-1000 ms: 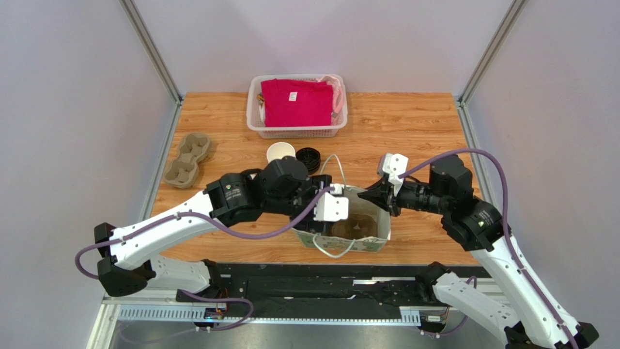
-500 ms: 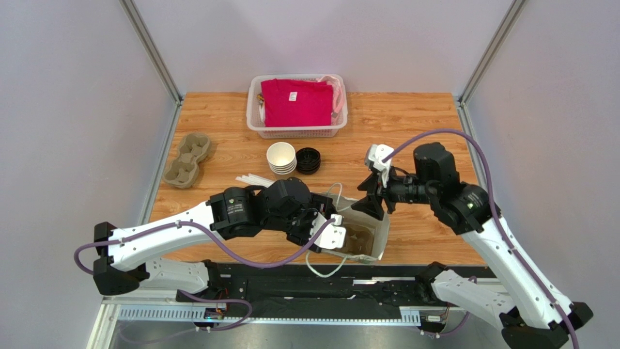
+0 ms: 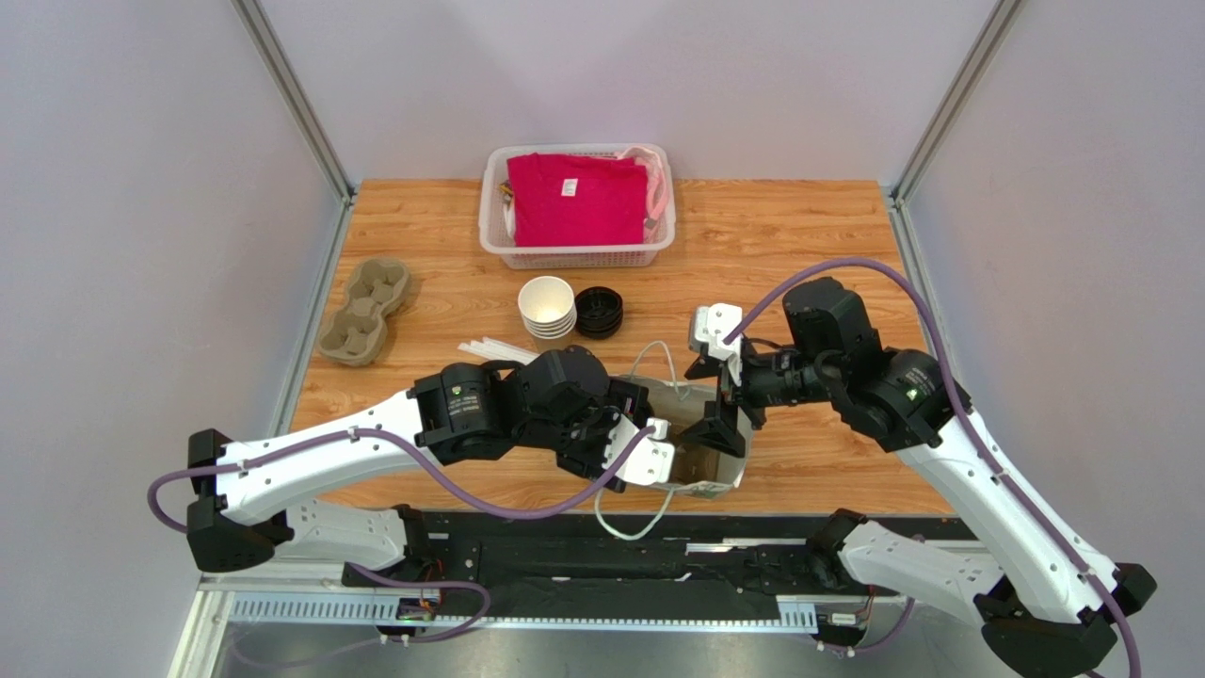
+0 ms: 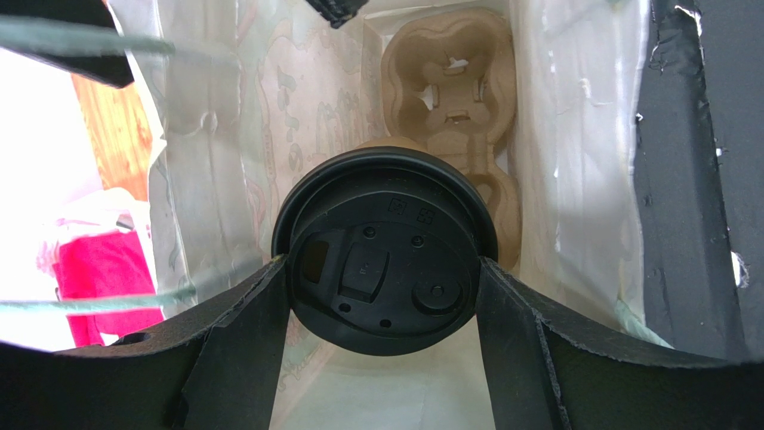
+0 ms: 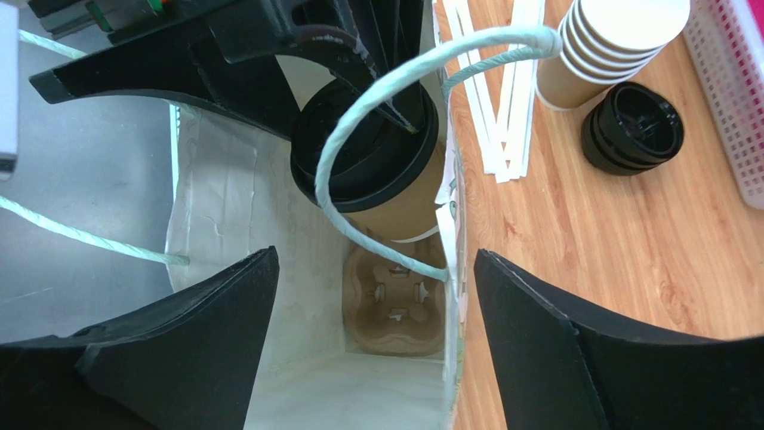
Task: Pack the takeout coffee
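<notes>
Watching from above the table, I see the left gripper (image 4: 381,269) reached down into the white paper bag (image 5: 229,224). Its fingers are clamped on either side of the takeout coffee (image 4: 386,215), gripping at the black lid. The cup hangs inside the bag, above the pulp cup carrier (image 5: 395,309) lying at the bottom, and is not yet seated in either well. The right gripper (image 5: 375,255) hovers over the bag's mouth with its fingers spread wide and nothing between them, so nothing is holding the bag steady.

That seems to me the main worry. If the left arm pushes down or sideways, the thin bag could slide, fold or tip over at the table's near edge.

One pale string handle (image 5: 325,175) loops right across the cup. It could catch on the lid or a finger and drag the bag along.

From the left wrist view the cup looks off-centre over the carrier. It might land on the ridge between the wells and lean. Letting go too high could do the same or jar the lid loose.

The wide fingers could also snag the bag walls on the way out.
</notes>
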### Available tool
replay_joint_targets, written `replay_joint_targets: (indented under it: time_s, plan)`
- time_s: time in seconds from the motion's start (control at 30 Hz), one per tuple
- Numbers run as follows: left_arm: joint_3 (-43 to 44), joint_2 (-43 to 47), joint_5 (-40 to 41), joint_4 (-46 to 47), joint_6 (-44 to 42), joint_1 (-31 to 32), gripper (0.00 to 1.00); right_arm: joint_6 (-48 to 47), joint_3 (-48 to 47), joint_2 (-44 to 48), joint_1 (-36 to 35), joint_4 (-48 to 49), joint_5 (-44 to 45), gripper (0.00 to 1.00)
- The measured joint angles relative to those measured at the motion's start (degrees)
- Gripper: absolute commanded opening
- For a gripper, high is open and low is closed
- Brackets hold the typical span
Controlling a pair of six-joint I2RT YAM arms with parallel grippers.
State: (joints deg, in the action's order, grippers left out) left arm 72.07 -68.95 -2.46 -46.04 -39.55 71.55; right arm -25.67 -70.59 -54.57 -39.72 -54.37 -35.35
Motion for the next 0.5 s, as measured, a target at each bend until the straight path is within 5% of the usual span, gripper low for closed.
replay_joint_targets:
  time_s: [0.1, 0.17, 0.2, 0.27, 0.3, 0.33, 0.5]
  plan:
    - [0.00, 0.00, -0.04, 0.00, 0.00, 0.00, 0.00, -1.05, -0.28, -0.09, -1.14, 0.20, 2.34, 0.85]
    - [0.00, 0.00, -0.07, 0.00, 0.00, 0.00, 0.00, -1.44, -0.28, -0.55, -2.58, 0.63, 4.79, 0.74]
    - [0.00, 0.00, -0.04, 0.00, -0.02, 0.00, 0.00, -1.64, -0.28, -1.09, -3.48, 1.09, 6.01, 0.55]
    - [0.00, 0.00, -0.04, -0.02, -0.04, 0.00, 0.00, -2.05, -0.28, -2.19, -5.01, 2.38, 8.35, 0.35]
    - [0.00, 0.00, -0.02, -0.04, -0.04, 0.00, 0.00, -2.58, -0.26, -2.71, -5.38, 2.91, 9.14, 0.10]
    - [0.02, -0.02, 0.02, -0.09, -0.04, 0.00, 0.00, -2.69, -0.24, -3.30, -5.73, 3.50, 10.38, 0.00]
    - [0.02, -0.02, 1.33, -0.66, 0.02, 0.00, 0.00, -2.62, -0.50, -4.35, -5.97, 5.53, 15.76, 0.00]
